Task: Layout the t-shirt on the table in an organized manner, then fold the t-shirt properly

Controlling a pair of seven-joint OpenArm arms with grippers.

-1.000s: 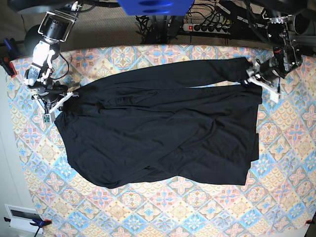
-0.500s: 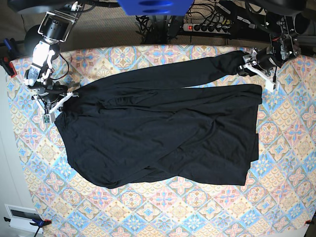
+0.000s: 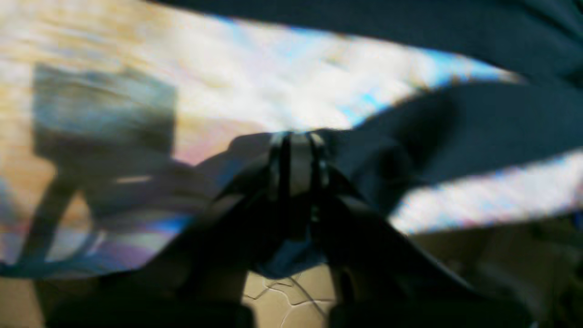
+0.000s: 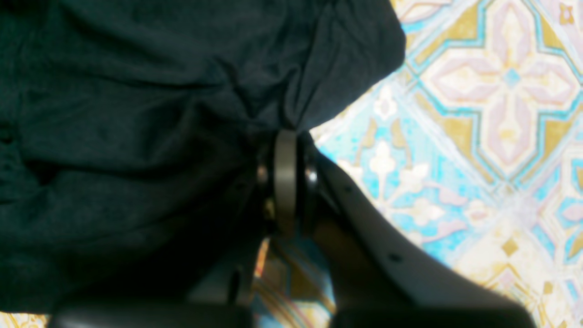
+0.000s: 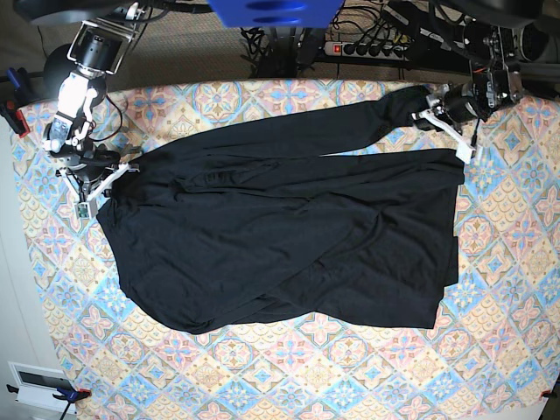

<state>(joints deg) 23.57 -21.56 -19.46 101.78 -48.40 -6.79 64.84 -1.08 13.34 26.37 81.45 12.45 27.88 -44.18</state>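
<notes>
The black t-shirt (image 5: 289,227) lies spread across the middle of the table (image 5: 367,376), whose tile-patterned cloth shows on every side of it. Most of the garment rests flat with soft creases, its lower edge bunched in overlapping folds toward the near side. In the base view the right gripper (image 5: 112,171) sits at the shirt's left corner, low over the cloth, and the right wrist view shows its jaws pressed together with a pinch of black fabric caught between them, the shirt (image 4: 136,136) fanning out from the fingertips over the patterned table (image 4: 478,114). The left gripper (image 5: 435,115) is at the far right corner, where a long band of the shirt runs along the back edge of the table up to its fingertips. The left wrist view is badly blurred, yet it shows the left gripper (image 3: 296,146) drawn closed with dark fabric (image 3: 455,132) gathered at its tips and trailing away to the right.
</notes>
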